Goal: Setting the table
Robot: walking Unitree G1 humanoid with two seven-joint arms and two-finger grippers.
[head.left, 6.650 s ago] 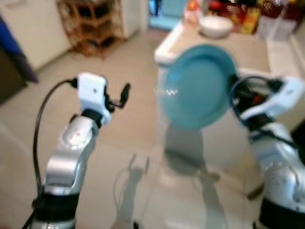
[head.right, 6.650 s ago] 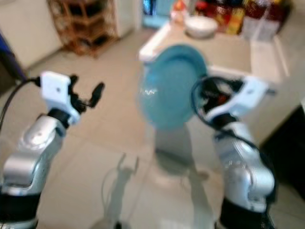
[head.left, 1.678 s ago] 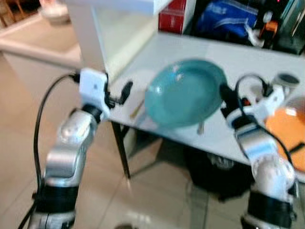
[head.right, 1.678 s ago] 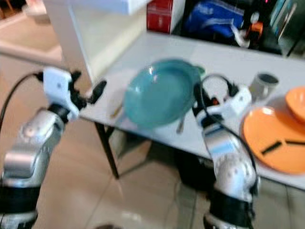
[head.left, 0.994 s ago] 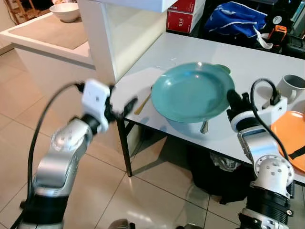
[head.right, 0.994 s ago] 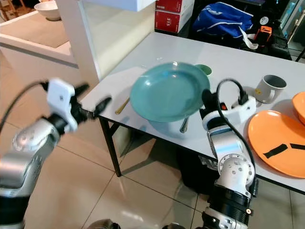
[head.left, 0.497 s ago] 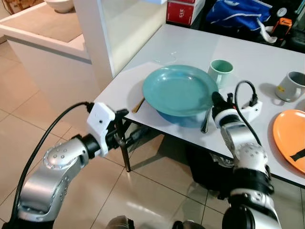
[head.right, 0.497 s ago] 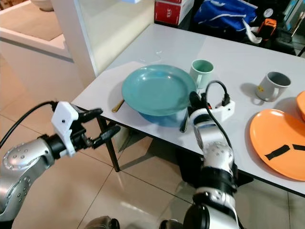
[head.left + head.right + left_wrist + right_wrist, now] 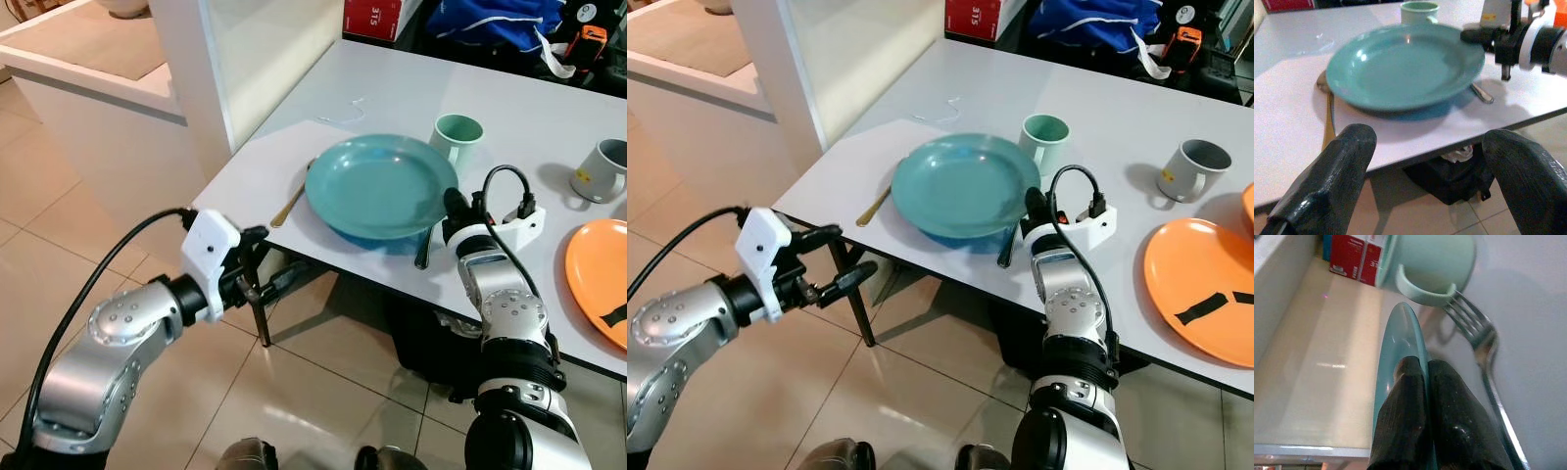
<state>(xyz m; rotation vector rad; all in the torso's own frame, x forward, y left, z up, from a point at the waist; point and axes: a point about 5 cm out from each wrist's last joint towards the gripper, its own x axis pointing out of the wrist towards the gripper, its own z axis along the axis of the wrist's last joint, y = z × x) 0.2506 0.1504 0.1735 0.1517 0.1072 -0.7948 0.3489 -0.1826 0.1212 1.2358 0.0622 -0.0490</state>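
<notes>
- Well along, judging by the layout: teal plate (image 9: 380, 185) over the near corner of the white worktop (image 9: 509, 117), hovering just above the surface with a shadow under it, not yet let go.
- Pinched at its 3 o'clock rim by the right claw (image 9: 1032, 209), fingers (image 9: 1415, 406) closed together on the edge.
- Already flanked by cutlery: gold spoon (image 9: 290, 203) at the plate's 9 o'clock, fork (image 9: 1007, 250) at its 4 o'clock, partly under the rim.
- Mint mug (image 9: 458, 136) standing just past the plate at 1 o'clock; grey mug (image 9: 1193, 167) farther off toward 2 o'clock, orange plate (image 9: 1200, 289) well apart at 3 o'clock with dark strips lying on it.
- Left claw (image 9: 828, 262) held off the worktop's near edge at about 8 o'clock from the plate, fingers (image 9: 1332, 176) spread apart, gripping nothing.
- Left to do, by this reading: lower the plate flat between spoon and fork, release, draw the arm clear without nudging the fork.
- Against the frame from 0.5 s ago: plate in much the same spot over the corner, right claw clamped on the rim as then; left arm low beside the worktop leg as then; slight shift of the whole scene, probably from the head camera.
- Against 1.0 s ago: plate lower and flatter, mug uncovered behind it, left arm dropped from its raised pose.
</notes>
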